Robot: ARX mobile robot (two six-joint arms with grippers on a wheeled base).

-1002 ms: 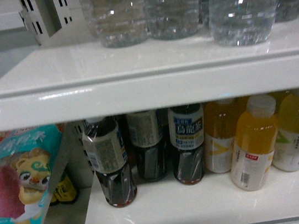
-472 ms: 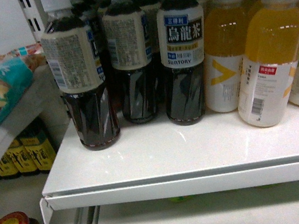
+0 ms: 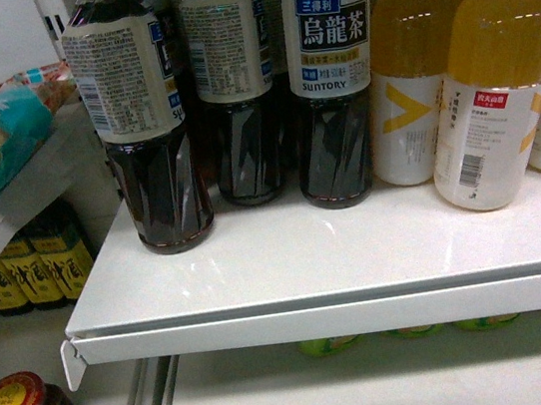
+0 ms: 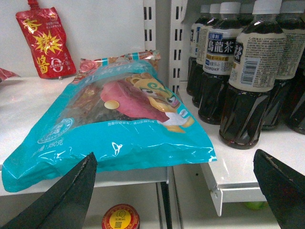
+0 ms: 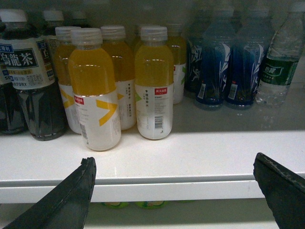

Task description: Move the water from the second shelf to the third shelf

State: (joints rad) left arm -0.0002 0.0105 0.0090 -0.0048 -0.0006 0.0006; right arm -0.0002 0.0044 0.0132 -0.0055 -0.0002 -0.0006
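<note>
The left gripper (image 4: 174, 191) is wide open and holds nothing; its two dark fingers (image 4: 62, 200) show only at the lower corners of the left wrist view. Straight ahead of it, a little to its left, lies a turquoise snack bag (image 4: 109, 129) on a white side shelf (image 4: 28, 95), and behind the bag a red pouch (image 4: 44, 43) leans on the wall. To the right of this gripper stand dark tea bottles (image 4: 248, 81) with cream labels. The right gripper (image 5: 174, 191) is also wide open and empty, in front of a white shelf edge (image 5: 181, 188). Directly ahead of it are yellow juice bottles (image 5: 153, 83), further right are blue bottles (image 5: 212, 67). The water (image 5: 280, 62), one clear bottle with a green label, stands far to the right of this gripper, at the back, just beside the blue bottles.
</note>
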